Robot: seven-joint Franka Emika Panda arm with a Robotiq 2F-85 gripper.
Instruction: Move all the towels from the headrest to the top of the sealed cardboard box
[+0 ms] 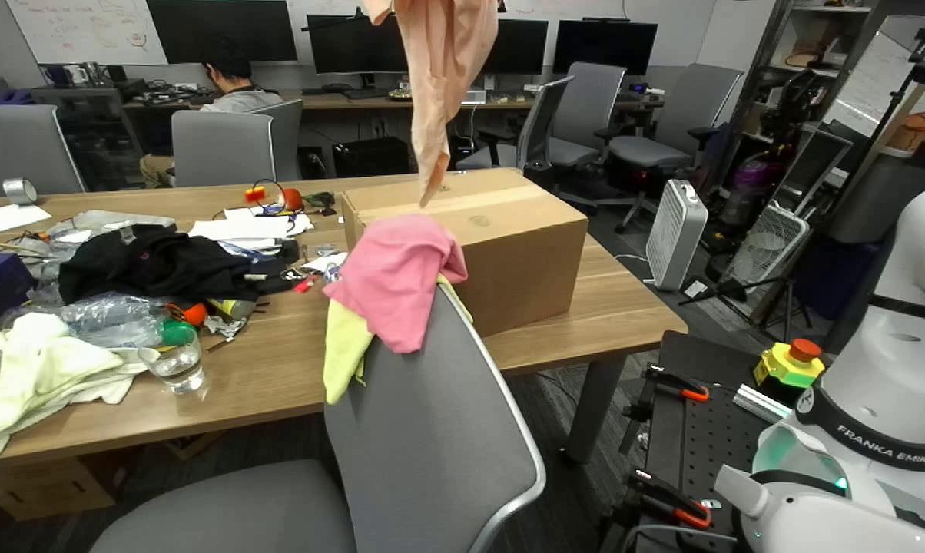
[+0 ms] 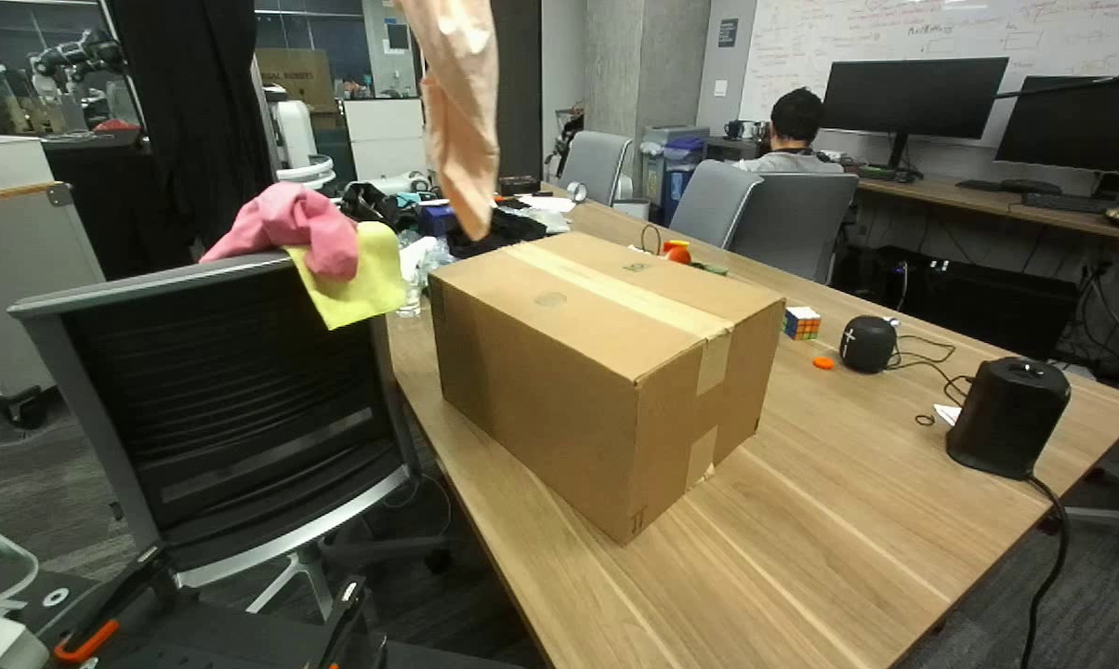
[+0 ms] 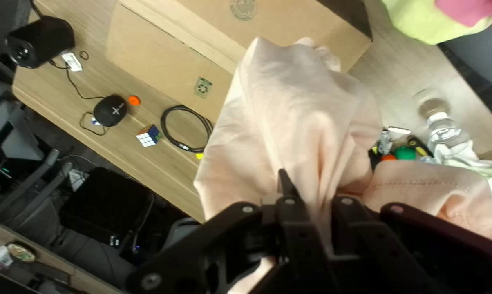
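A peach towel (image 1: 439, 84) hangs from above in both exterior views (image 2: 462, 111). Its lower tip is near the far end of the sealed cardboard box (image 2: 541, 409); I cannot tell whether it touches. In the wrist view my gripper (image 3: 311, 196) is shut on the peach towel (image 3: 287, 114), which hides part of the box top (image 3: 164, 61) and one fingertip. The gripper is out of view in both exterior views. A pink towel (image 1: 401, 276) lies over a yellow towel (image 1: 343, 346) on the grey chair's headrest (image 2: 216, 409). No towel lies on the box top.
The box stands on a wooden table (image 2: 801, 548). A water glass (image 1: 178, 365), a pale cloth (image 1: 40, 376), a black cloth (image 1: 155, 265) and plastic clutter lie on the table. A black speaker (image 2: 1010, 418) and a cube (image 2: 801, 322) are beyond the box.
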